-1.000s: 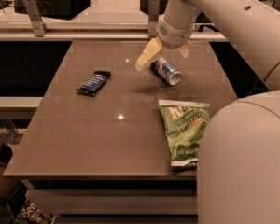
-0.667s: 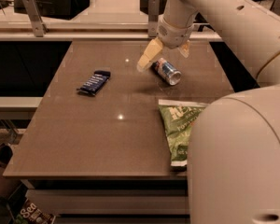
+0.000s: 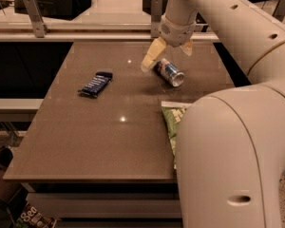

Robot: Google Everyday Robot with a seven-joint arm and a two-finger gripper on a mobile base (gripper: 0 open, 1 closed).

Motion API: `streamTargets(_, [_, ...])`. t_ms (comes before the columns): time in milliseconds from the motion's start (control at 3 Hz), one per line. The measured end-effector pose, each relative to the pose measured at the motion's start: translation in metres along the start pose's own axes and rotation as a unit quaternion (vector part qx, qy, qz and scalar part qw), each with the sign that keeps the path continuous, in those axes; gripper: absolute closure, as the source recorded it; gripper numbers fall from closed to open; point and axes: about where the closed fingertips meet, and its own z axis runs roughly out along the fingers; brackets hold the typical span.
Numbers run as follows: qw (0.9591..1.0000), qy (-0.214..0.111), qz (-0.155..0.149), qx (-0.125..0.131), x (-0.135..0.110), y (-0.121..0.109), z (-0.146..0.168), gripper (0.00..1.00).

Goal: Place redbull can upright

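Observation:
The redbull can (image 3: 169,72) lies on its side on the brown table (image 3: 85,137), toward the back right, its shiny silver end facing front right. My gripper (image 3: 167,55) hangs just above the can's far end with its fingers spread open. The left finger (image 3: 149,58) comes down beside the can's left side and the right finger (image 3: 186,47) sits higher, behind it. The can is not held.
A flat dark-blue snack bar wrapper (image 3: 95,84) lies on the left half of the table. A green chip bag (image 3: 172,122) lies at the right, mostly hidden behind my large arm link (image 3: 223,160). A rail with metal posts (image 3: 33,15) runs behind the table.
My big arm link has swung further left and covers more of the chip bag. The gripper and the can stay about where they were.

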Motion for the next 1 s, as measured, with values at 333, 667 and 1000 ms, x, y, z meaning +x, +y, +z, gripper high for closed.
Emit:
streamTargets(333, [1.0,0.0,-0.005,-0.002,-0.004,0.001,0.003,0.0])
streamTargets(667, [0.9999,-0.003,-0.004,-0.012,-0.006,0.001,0.01,0.0])
streamTargets(1000, [0.9998,-0.002,0.002,-0.017,-0.005,-0.004,0.015,0.0])
